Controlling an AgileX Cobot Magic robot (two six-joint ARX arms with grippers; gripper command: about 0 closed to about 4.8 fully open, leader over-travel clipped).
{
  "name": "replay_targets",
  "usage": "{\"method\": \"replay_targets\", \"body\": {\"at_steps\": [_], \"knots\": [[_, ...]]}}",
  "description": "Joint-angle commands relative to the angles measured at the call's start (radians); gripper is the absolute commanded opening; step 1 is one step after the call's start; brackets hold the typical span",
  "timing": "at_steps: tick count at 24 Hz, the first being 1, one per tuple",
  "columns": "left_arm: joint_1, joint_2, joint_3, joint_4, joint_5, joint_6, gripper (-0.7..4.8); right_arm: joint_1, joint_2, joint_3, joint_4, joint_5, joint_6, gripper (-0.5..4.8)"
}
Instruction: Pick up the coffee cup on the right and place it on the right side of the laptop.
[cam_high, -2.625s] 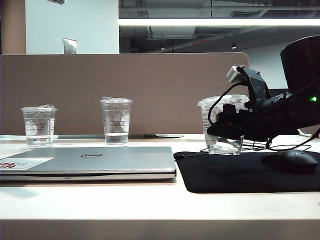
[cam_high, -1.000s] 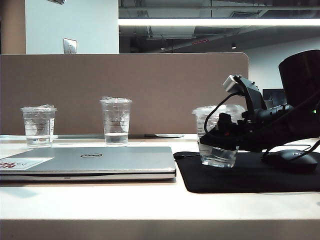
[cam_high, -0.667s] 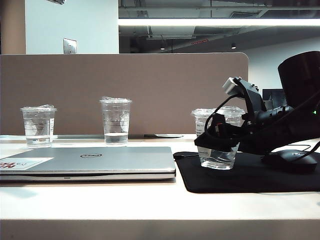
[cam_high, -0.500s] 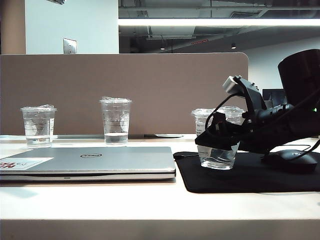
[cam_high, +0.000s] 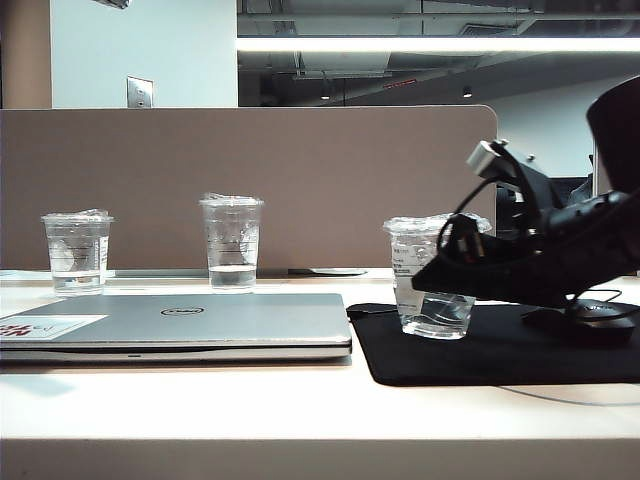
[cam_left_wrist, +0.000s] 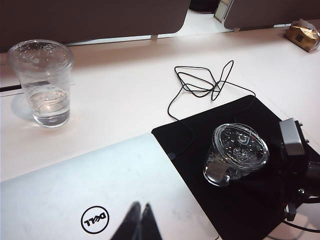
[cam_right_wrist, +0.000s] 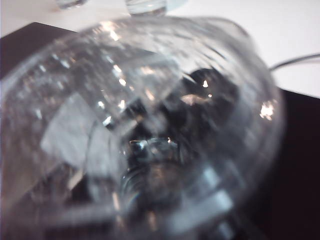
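Observation:
The coffee cup (cam_high: 434, 272), short and clear with a crinkled film top and a little water, stands upright on the black mouse mat (cam_high: 500, 352), just right of the silver Dell laptop (cam_high: 180, 320). My right gripper (cam_high: 445, 282) is open, and its dark fingers still reach along the cup's lower half. In the right wrist view the cup (cam_right_wrist: 150, 125) fills the picture, blurred, and hides the jaws. From the left wrist view the cup (cam_left_wrist: 235, 152) stands on the mat beside the laptop (cam_left_wrist: 75, 195). My left gripper (cam_left_wrist: 141, 220) is shut, hovering over the laptop lid.
Two other clear cups (cam_high: 78, 250) (cam_high: 232, 242) stand behind the laptop by the brown partition (cam_high: 300, 170). A black mouse (cam_high: 585, 322) lies on the mat's right end. A loose black cable (cam_left_wrist: 200, 85) curls on the white table behind the mat.
The right gripper brought the cup left and down onto the mat, then let go. The arm has since drawn back to the right, and the cup stays put.

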Motion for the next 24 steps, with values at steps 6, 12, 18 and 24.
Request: {"method": "replay_targets", "body": {"at_steps": [6, 12, 18, 24], "knots": [[0.001, -0.002, 0.004, 0.013, 0.006, -0.002, -0.05, -0.013, -0.172, -0.075, -0.111, -0.001, -0.002, 4.79], [0.001, -0.002, 0.004, 0.013, 0.006, -0.002, -0.05, -0.014, -0.290, -0.075, -0.296, -0.001, -0.002, 4.79], [0.001, -0.002, 0.004, 0.013, 0.006, -0.002, -0.05, -0.014, -0.455, -0.075, -0.525, -0.001, -0.002, -0.13], [0.001, -0.002, 0.004, 0.013, 0.006, -0.002, -0.05, -0.014, -0.634, -0.075, -0.698, 0.045, -0.001, -0.08]]}}
